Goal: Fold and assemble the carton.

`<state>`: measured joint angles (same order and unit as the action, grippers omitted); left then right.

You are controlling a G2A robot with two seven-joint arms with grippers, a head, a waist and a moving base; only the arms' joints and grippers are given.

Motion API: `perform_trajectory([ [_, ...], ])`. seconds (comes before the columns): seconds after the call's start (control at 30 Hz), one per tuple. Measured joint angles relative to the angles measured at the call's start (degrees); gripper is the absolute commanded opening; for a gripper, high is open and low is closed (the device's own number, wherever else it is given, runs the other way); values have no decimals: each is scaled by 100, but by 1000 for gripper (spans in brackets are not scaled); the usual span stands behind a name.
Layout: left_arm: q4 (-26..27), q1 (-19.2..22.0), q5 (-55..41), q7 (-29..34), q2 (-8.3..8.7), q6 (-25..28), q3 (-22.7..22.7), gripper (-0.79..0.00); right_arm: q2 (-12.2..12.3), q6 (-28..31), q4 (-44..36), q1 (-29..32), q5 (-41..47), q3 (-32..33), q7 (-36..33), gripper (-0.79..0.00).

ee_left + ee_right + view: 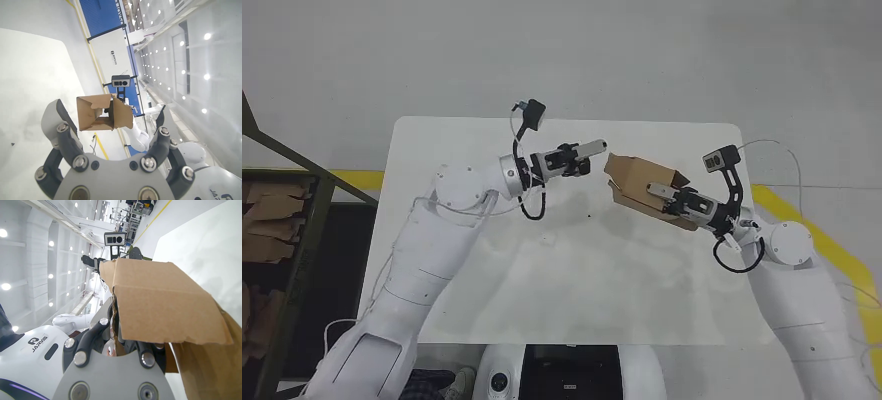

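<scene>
Top view: one carton [642, 185], brown and part-formed, is held above the far right of the white surface [542, 290]. The right gripper [674, 203] is at its near end. The left gripper [592, 150] sits just beside its other end, not touching.

Left wrist view: the left gripper [111, 106] is released, with its fingers spread wide. The carton [90, 115] presents its open end, with loose flaps around the mouth.

Right wrist view: the right gripper [121, 336] is clenched on a wall of the carton [166, 306].

Judgement: the end-flap folding step is in hand. The next move calls for the left gripper to press a flap inward while the right holds steady.

Count: one carton, two grippers, one surface.
</scene>
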<state>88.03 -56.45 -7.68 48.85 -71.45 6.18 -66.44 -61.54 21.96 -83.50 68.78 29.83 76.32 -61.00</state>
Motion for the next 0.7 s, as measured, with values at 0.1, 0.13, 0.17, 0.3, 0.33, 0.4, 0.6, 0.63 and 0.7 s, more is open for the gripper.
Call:
perform_trajectory([
  [0.1,102,36,356,90,24,-148,60,0,6,-48,-1,-17,-144,-30,-13,-785],
  [0.13,126,60,456,102,28,-183,85,0,8,-58,-6,-21,-201,-43,-18,-785],
  [0.17,140,83,531,109,31,-208,107,0,9,-64,-9,-23,-234,-52,-16,-785],
  [0.3,164,210,976,148,43,-365,236,0,13,-88,-19,-28,-314,-74,12,-785],
  [0.33,169,245,1106,161,44,-418,286,0,14,-93,-24,-28,-326,-75,20,-785],
  [0.4,171,290,1265,181,44,-492,358,0,16,-94,-32,-25,-328,-75,28,-785],
  [0.6,160,345,1553,180,48,-624,489,0,24,-91,-42,-13,-281,-53,24,-785],
  [0.63,156,337,1576,173,50,-635,501,0,26,-91,-45,-12,-266,-49,16,-785],
  [0.7,143,328,1611,173,55,-661,511,0,28,-91,-50,-8,-230,-43,-5,-785],
])
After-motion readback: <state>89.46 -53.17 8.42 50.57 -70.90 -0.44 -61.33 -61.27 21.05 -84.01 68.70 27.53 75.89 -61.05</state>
